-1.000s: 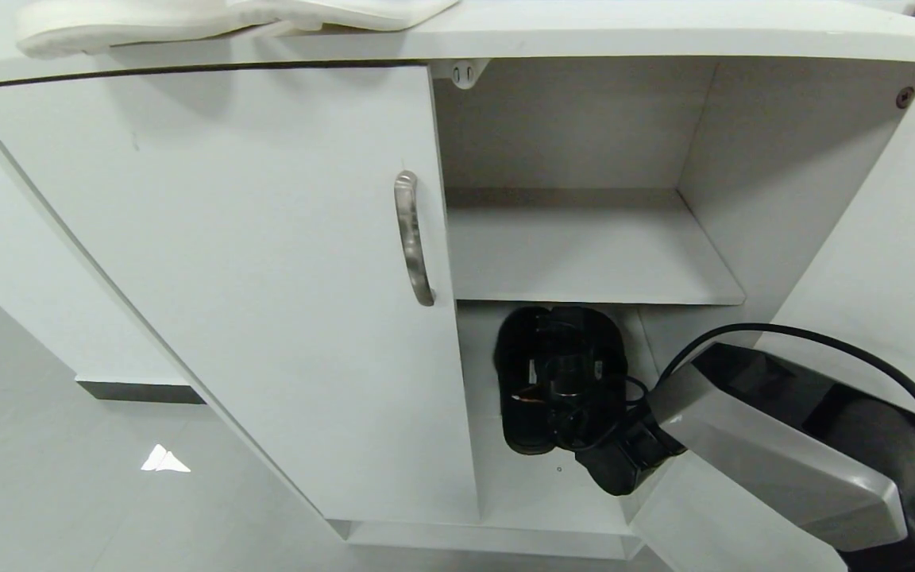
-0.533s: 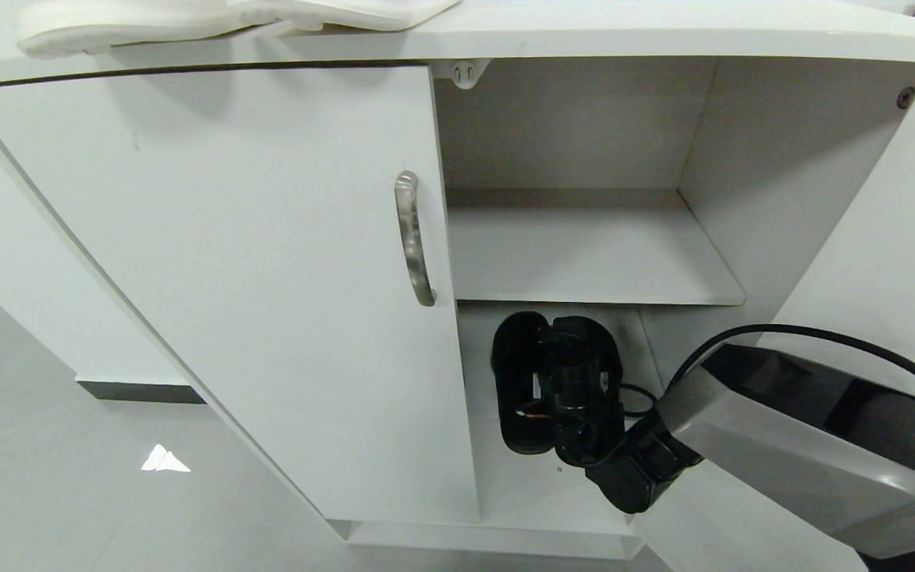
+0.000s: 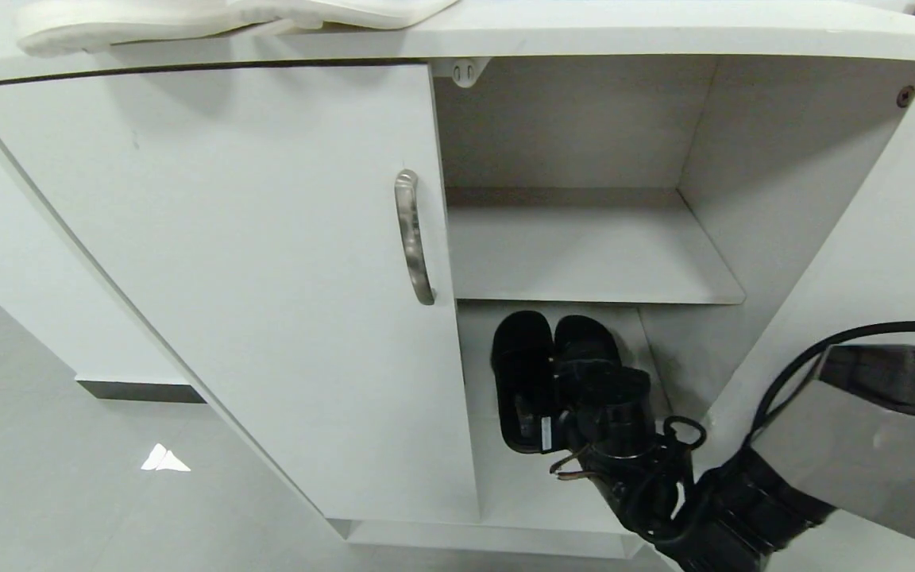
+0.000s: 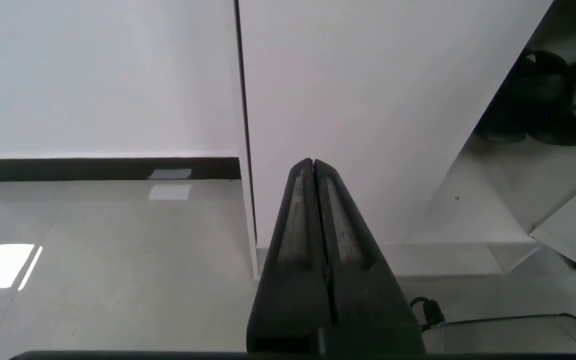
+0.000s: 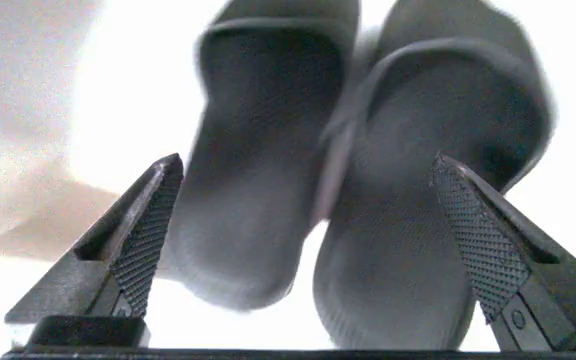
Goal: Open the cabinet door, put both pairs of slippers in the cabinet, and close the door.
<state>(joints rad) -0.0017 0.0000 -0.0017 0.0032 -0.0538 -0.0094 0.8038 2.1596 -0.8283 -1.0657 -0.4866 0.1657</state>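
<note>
A pair of black slippers [image 3: 533,373] lies side by side on the bottom shelf of the white cabinet, toes pointing inward. My right gripper [image 3: 588,393] hovers just in front of their heels, open. In the right wrist view its fingertips [image 5: 158,190] stand wide apart, with both slippers [image 5: 268,180] beyond them and nothing between the pads. My left gripper [image 4: 313,170] is shut on nothing, low over the floor before the shut left door, and the slippers [image 4: 538,95] show farther off. The right door [image 3: 886,238] is swung open.
The left door [image 3: 211,270] is shut, with a metal handle [image 3: 414,238]. The upper shelf [image 3: 584,254] is bare. A white cloth [image 3: 227,16] lies on the cabinet top. A small patch of glare [image 3: 164,459] is on the grey floor at left.
My right arm has drawn back toward the lower right. Its gripper has come off the slippers, which stay on the bottom shelf.
</note>
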